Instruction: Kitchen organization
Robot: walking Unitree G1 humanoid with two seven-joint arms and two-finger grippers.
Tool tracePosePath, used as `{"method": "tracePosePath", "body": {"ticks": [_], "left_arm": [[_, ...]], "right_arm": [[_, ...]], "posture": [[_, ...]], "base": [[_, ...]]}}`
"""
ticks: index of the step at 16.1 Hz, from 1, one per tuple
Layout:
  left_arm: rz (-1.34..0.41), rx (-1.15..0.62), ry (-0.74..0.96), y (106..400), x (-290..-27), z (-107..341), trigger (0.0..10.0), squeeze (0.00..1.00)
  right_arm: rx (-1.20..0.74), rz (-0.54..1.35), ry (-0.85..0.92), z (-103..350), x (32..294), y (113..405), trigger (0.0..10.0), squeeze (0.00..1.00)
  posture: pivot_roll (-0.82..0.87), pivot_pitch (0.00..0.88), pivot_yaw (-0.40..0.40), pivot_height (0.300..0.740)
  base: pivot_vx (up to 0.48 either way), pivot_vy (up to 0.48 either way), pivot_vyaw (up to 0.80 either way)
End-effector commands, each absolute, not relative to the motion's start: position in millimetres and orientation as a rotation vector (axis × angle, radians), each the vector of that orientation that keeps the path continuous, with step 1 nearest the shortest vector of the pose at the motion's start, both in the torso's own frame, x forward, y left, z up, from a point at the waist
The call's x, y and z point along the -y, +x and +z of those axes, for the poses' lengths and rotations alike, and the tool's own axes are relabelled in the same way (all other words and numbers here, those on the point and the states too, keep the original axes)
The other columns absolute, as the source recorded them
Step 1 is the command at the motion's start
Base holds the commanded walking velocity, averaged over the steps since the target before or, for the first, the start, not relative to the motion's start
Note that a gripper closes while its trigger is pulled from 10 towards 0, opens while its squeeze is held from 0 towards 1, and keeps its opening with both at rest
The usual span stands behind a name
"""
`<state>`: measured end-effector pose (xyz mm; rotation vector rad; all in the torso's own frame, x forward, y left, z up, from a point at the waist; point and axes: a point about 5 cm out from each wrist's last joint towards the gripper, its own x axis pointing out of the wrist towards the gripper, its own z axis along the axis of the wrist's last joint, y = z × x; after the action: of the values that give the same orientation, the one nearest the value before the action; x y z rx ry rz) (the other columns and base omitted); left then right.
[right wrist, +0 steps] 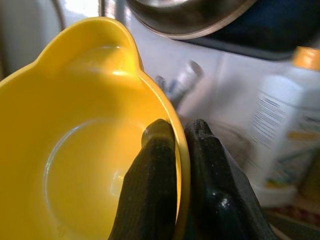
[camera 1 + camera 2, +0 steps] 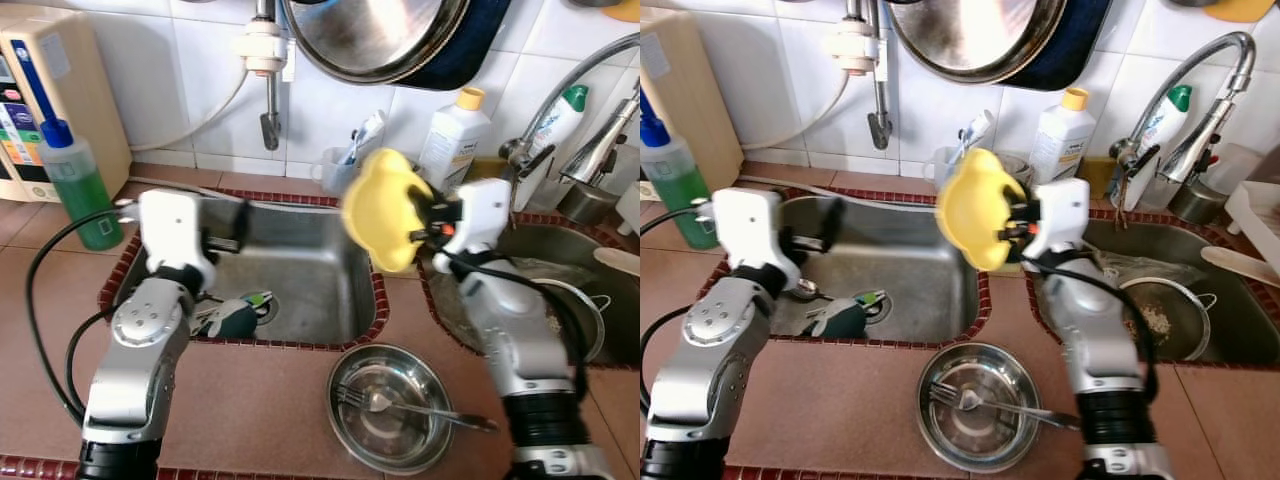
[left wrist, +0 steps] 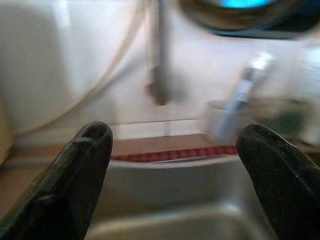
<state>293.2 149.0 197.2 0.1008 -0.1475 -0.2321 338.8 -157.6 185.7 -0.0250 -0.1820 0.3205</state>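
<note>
A yellow bowl (image 2: 383, 208) hangs tilted on its side above the divider between the two sinks. My right gripper (image 1: 181, 146) is shut on the yellow bowl's rim, one finger inside and one outside. My left gripper (image 3: 175, 145) is open with nothing between its fingers, held over the left sink (image 2: 300, 265) and facing the tiled back wall. On the counter in front sits a steel bowl (image 2: 392, 405) with a fork (image 2: 410, 405) in it. A dark cloth and some cutlery (image 2: 235, 315) lie near the left sink's drain.
A green soap bottle (image 2: 80, 190) stands at the left, beside a beige appliance (image 2: 45, 95). A cup with toothbrushes (image 2: 345, 165) and a white bottle (image 2: 455, 135) sit at the back. The right sink holds a strainer (image 2: 1165, 320) under the faucet (image 2: 1185, 100). A large pan (image 2: 375, 35) hangs above.
</note>
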Motion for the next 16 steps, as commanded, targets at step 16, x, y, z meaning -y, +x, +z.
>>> {"method": "tracePosePath", "body": {"ticks": [16], "left_arm": [[-0.629, 0.010, 0.194, 227, -107, 203, 10.0, 0.00]], "right_arm": [[0.147, 0.504, -0.078, 205, 155, 377, 10.0, 0.00]], "posture": [[0.03, 0.271, -0.027, 0.740]], "base": [[0.000, 0.000, 0.00]]}}
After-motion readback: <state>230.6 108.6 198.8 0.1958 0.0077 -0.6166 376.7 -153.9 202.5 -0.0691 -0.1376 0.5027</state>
